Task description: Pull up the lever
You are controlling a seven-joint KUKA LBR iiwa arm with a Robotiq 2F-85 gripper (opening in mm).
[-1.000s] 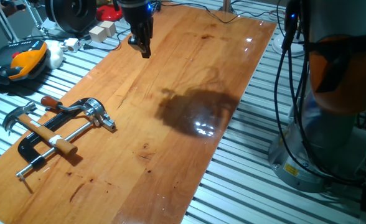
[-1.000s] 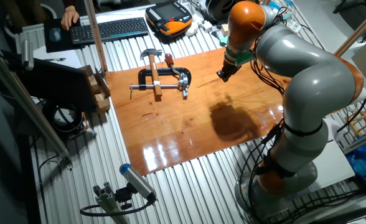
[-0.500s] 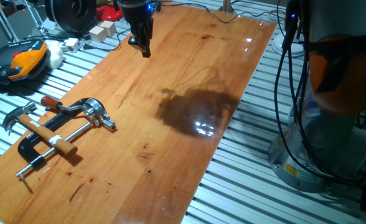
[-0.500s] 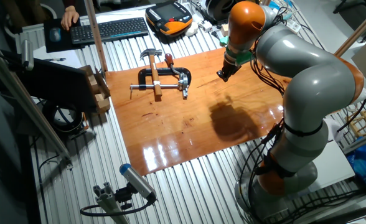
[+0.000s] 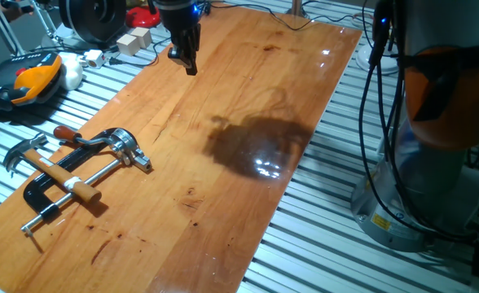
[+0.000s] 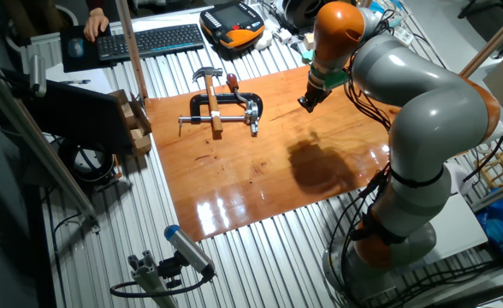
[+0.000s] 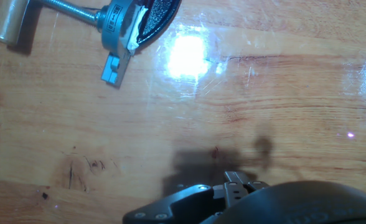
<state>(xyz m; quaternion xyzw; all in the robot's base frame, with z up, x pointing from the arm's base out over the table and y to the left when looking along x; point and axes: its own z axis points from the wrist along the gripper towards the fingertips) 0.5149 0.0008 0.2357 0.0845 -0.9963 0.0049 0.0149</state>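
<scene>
One lever (image 5: 83,142), lying flat, reddish tip twd board's edge.

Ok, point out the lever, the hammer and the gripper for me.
lever (image 5: 93,143), one fixed view, on the middle of its curved silver arm.
hammer (image 5: 50,168), one fixed view, on its wooden shaft.
gripper (image 5: 189,67), one fixed view, at the tips of its fingers above the board.

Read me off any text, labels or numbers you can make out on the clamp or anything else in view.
Nothing reads clearly.
Clamp head: a small stamped mark shows on the chrome in the hand view, too blurred to read.
Orange and black pendant: no legible lettering at this size.
Keyboard: keys too small to read.
Lever, hammer, gripper: no visible text.
</scene>
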